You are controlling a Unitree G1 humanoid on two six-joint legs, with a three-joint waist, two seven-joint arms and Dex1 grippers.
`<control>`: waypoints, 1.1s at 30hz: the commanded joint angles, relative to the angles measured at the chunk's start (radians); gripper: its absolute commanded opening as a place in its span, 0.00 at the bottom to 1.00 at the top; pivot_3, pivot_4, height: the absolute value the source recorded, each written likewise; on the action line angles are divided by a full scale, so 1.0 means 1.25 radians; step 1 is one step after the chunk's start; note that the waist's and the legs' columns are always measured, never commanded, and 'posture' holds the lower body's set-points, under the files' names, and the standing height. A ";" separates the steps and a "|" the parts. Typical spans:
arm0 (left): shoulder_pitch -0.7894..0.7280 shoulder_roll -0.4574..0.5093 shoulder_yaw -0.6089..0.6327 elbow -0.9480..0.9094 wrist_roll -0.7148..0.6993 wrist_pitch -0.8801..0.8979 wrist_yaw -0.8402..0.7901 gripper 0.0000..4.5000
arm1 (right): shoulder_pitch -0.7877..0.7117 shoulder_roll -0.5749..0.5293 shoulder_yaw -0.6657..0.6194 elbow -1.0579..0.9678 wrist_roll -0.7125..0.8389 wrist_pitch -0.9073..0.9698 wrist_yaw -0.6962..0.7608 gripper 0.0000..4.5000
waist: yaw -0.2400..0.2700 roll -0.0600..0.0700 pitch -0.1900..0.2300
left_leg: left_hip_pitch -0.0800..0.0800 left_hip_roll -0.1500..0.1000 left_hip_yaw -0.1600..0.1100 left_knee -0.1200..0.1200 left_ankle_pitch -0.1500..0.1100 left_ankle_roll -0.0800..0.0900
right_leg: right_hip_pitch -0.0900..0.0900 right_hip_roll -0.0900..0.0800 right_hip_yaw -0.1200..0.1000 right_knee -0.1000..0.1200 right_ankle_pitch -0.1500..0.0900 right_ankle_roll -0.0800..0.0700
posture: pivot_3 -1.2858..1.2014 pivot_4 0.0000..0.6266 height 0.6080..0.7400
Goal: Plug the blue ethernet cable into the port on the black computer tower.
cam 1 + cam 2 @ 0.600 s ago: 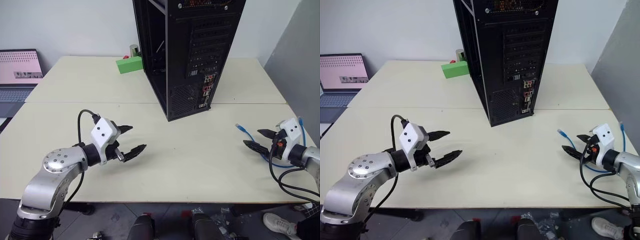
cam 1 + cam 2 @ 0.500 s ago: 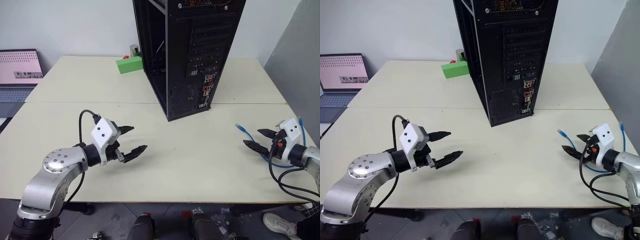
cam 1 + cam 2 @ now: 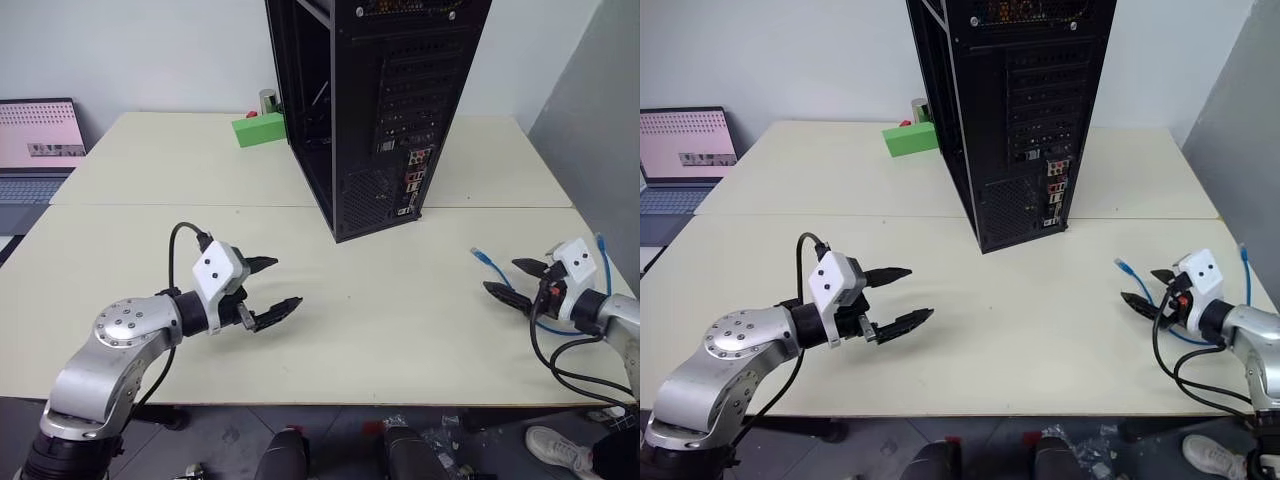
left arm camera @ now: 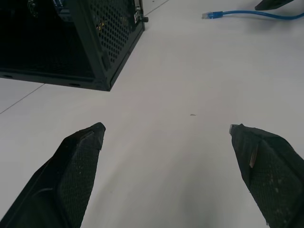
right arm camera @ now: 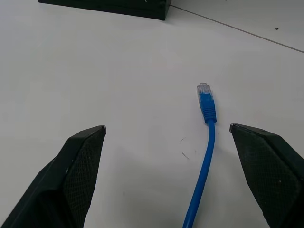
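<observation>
My left fingers [image 3: 268, 288] have eased toward the tower [image 3: 375, 110]; both pairs spread wide, empty, right fingers [image 3: 515, 282] near cable [image 5: 205, 142] plug.

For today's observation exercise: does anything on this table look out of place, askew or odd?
One thing stands out: the black computer tower stands with its side panel off, its inside exposed. The blue ethernet cable lies loose on the table, unplugged, near the open right gripper. Nothing is spilled or visibly damaged.

Worktop [image 3: 380, 320]: matt, smooth, cream laminate look. Black computer tower [image 3: 385, 110]: dark painted metal, perforated grille. Blue ethernet cable [image 5: 205, 142]: glossy plastic jacket, clear plug tip. Right hand [image 5: 166, 178] fingers [image 5: 78, 175]: black, finely textured pads.
</observation>
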 commanded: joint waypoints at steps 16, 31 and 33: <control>-0.093 -0.020 -0.113 -0.001 0.025 -0.017 -0.023 1.00 | -0.141 0.035 0.056 0.147 -0.063 -0.033 -0.029 0.98 | 0.002 0.000 0.000 | 0.000 0.000 0.000 0.000 0.000 0.000 | 0.000 0.000 0.000 0.000 0.000 0.000 | 0.52 0.24 1.00; -0.241 -0.133 -0.209 0.071 0.004 -0.027 -0.075 1.00 | -0.339 0.060 0.121 0.515 -0.146 -0.154 0.040 0.98 | 0.002 0.000 0.000 | 0.000 0.000 0.000 0.001 0.000 0.000 | 0.000 0.000 0.000 0.000 0.000 0.000 | 0.52 0.24 1.00; -0.261 -0.147 -0.235 0.093 0.016 -0.036 -0.089 1.00 | -0.336 0.054 0.115 0.518 -0.146 -0.153 0.049 0.98 | 0.003 0.000 0.000 | 0.000 0.000 0.000 0.001 0.000 0.000 | 0.001 0.000 0.000 0.000 0.000 0.000 | 0.52 0.24 1.00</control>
